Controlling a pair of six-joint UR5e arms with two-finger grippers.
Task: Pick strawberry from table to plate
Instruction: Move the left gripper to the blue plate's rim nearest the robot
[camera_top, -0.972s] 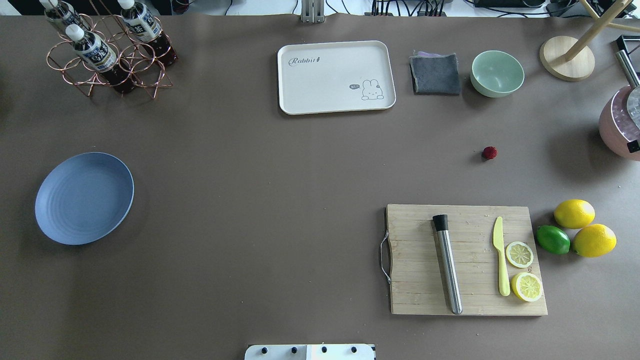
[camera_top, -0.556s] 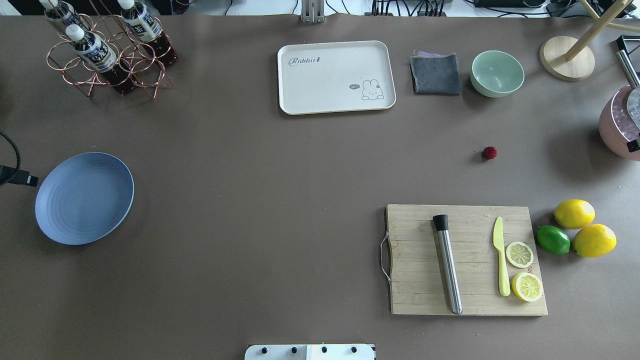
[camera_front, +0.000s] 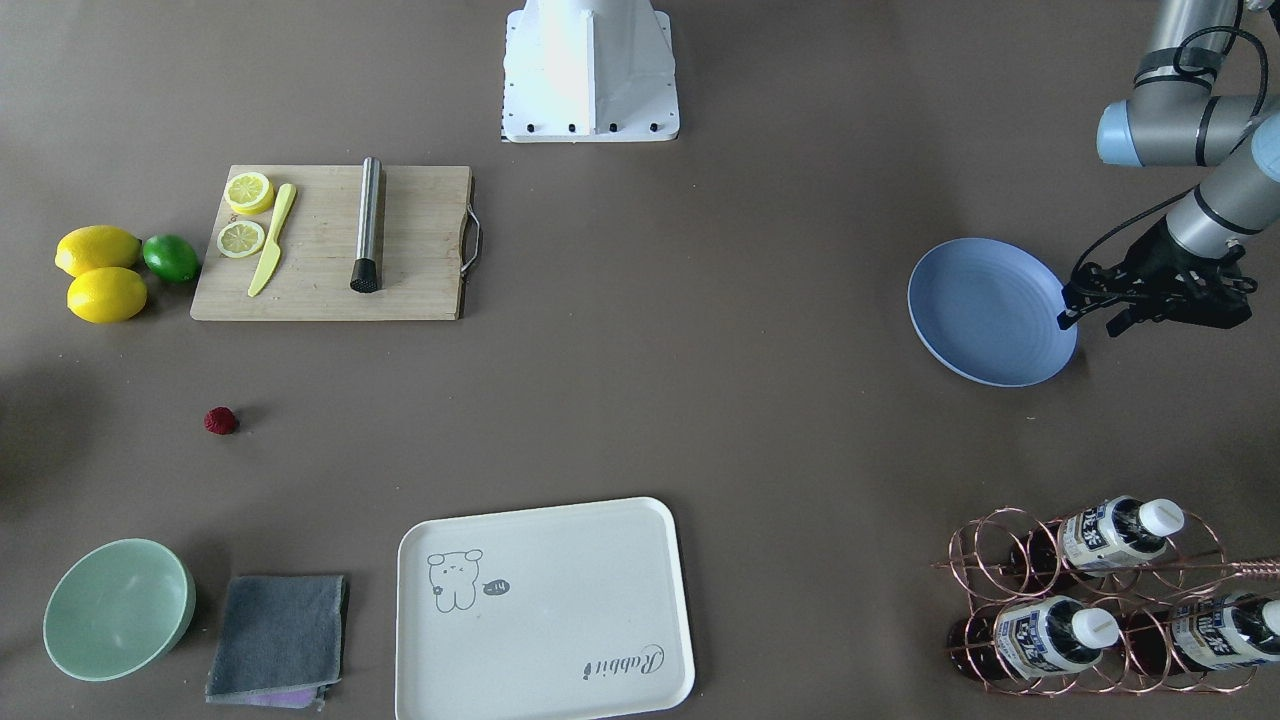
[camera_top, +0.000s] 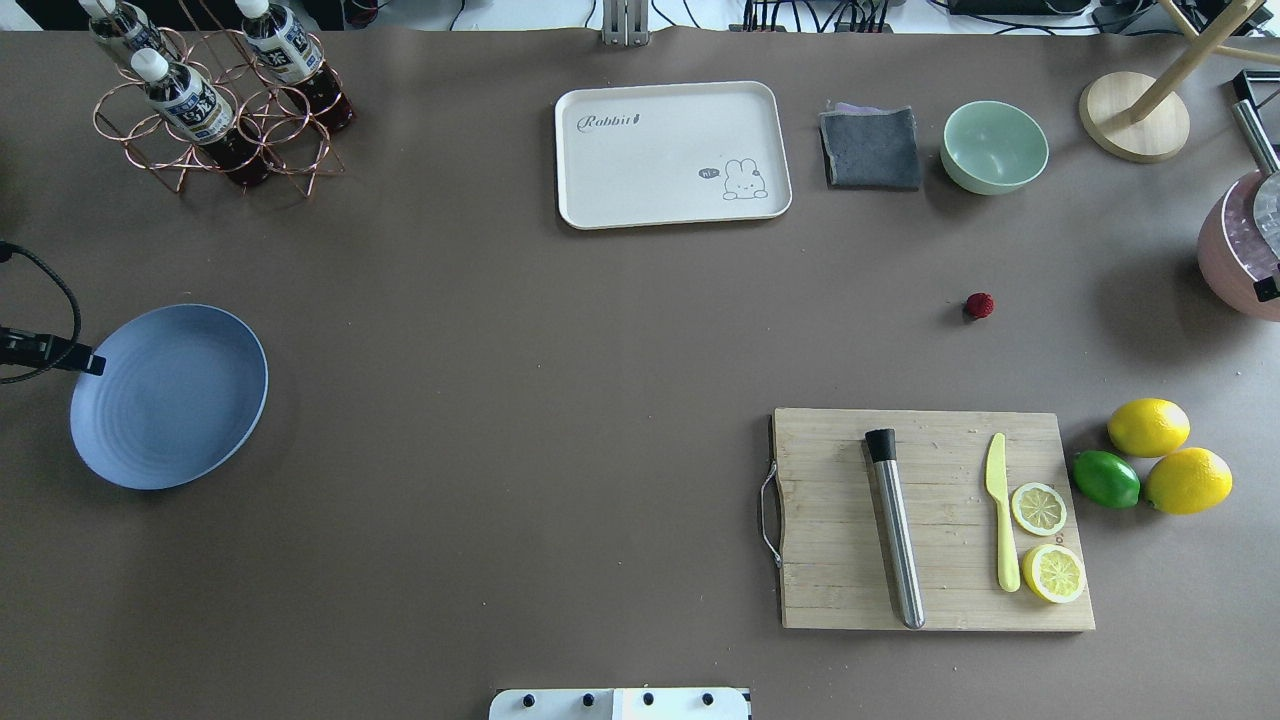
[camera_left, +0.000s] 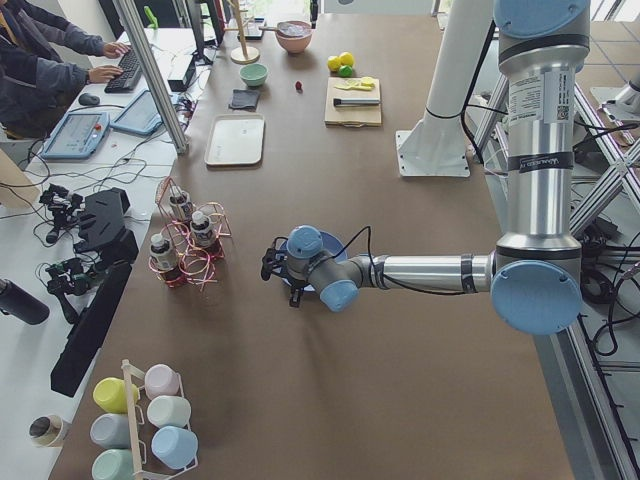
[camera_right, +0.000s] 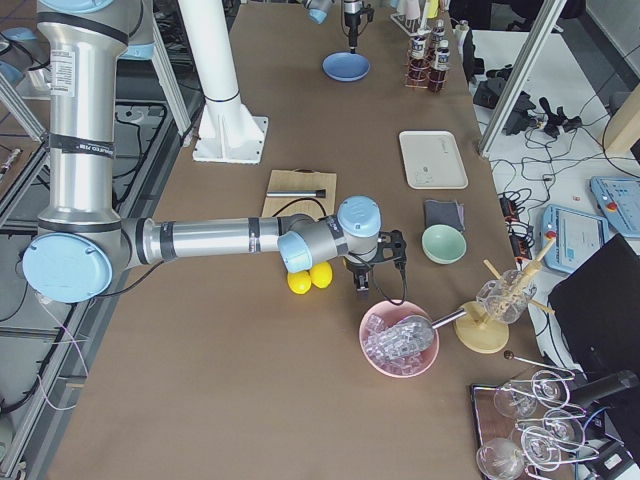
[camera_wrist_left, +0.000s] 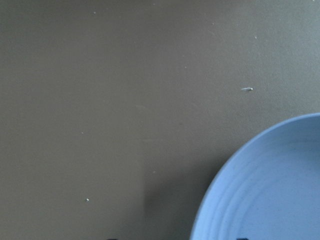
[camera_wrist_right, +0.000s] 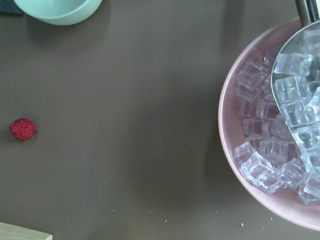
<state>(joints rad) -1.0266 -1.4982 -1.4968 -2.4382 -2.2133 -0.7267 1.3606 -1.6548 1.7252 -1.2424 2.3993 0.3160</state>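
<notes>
The strawberry (camera_top: 979, 305) lies on the bare table (camera_top: 560, 400), beyond the cutting board on the right side. It also shows at the left edge of the right wrist view as the strawberry (camera_wrist_right: 23, 129). The light-blue plate (camera_top: 168, 396) sits far left with nothing on it. My left gripper (camera_front: 1088, 322) hovers at the plate's outer rim with its fingers spread, open and holding nothing. My right gripper (camera_right: 375, 272) hangs over the table between the strawberry and a pink bowl; it is open.
A pink bowl of ice cubes (camera_wrist_right: 280, 130) with a metal scoop stands right of the strawberry. A mint bowl (camera_top: 994, 146), grey cloth (camera_top: 870, 148) and cream tray (camera_top: 672, 154) lie at the back. A cutting board (camera_top: 930, 520), lemons and a lime (camera_top: 1106, 479) sit nearby.
My left gripper has come in from the left edge of the overhead view and moved right to the plate's rim. The strawberry and plate have not moved.
</notes>
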